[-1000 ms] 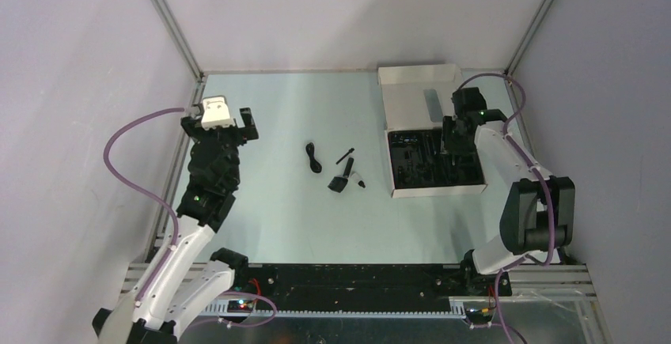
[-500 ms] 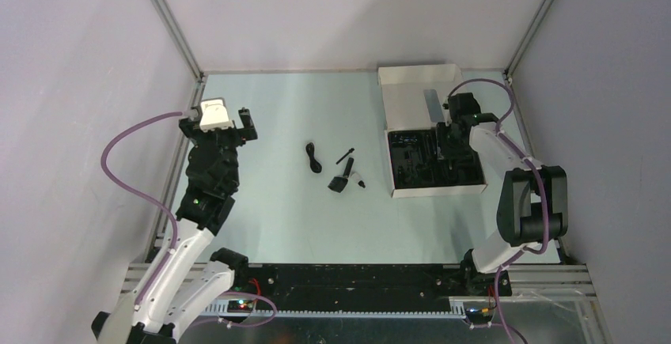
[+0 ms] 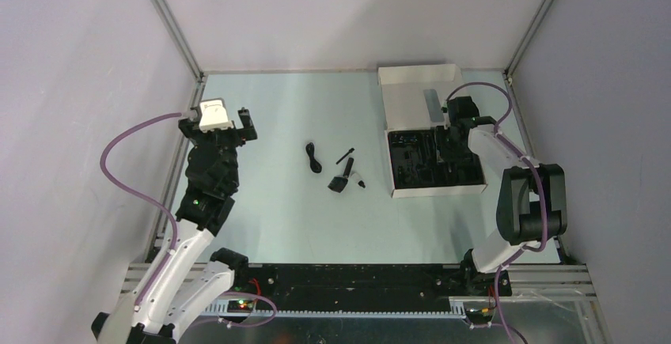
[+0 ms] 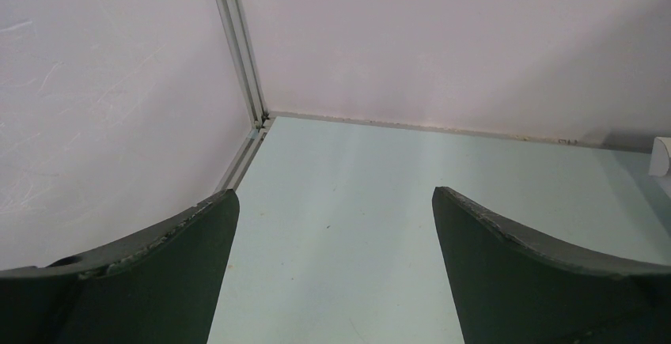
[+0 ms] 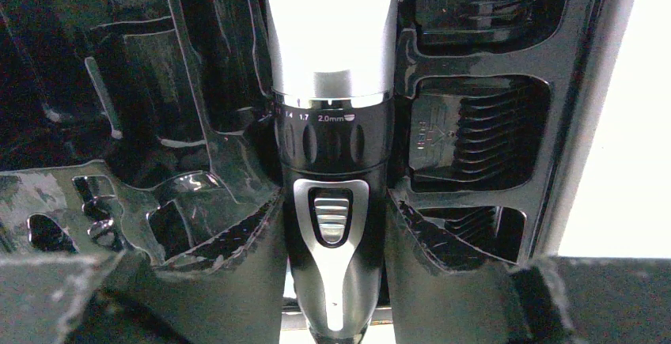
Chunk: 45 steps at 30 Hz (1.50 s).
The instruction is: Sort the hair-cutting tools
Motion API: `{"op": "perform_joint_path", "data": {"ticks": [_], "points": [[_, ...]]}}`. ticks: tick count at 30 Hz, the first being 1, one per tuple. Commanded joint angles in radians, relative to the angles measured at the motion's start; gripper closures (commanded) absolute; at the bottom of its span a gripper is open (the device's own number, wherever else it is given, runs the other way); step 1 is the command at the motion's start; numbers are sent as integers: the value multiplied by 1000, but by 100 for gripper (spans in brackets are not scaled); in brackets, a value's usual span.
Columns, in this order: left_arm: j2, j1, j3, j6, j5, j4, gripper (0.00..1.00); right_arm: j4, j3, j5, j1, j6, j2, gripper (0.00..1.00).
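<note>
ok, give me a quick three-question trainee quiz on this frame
1. True or false: the left gripper is open and empty.
2. What does the right gripper clamp? A, a pair of scissors; B, the black-and-silver electric hair clipper; C, a spray bottle.
3. Fill in: the black coiled cord lies on the pale green table, ___ the white cardboard box.
Key: 1 true; 2 B; 3 outside.

The clipper (image 5: pixel 332 162) has a silvery, metal-looking head and a glossy black plastic body. The tray (image 5: pixel 198 178) is shiny moulded black plastic, with ribbed plastic combs (image 5: pixel 475 134) at 3 o'clock. The table (image 3: pixel 277 217) looks smooth and matt.
</note>
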Motion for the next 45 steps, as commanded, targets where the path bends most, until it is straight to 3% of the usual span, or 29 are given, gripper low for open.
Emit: {"op": "perform_joint_path", "data": {"ticks": [1,8,18,22,29,45], "points": [[-15,-8,-13,17,-10,52,0,45,0,14,-2,-5,0,60],[-13,-7,-11,17,-8,52,0,44,1,40,-3,8,-31,45],[-14,-7,-13,15,-6,51,0,51,2,54,-2,39,-72,43],[-12,-7,-13,14,-7,50,0,13,1,83,-3,99,-93,47],[-9,-7,-14,12,-4,50,0,-114,-13,110,-5,192,-88,63],[-10,-9,-16,12,-2,53,0,-79,-54,69,-5,223,-15,79]]}}
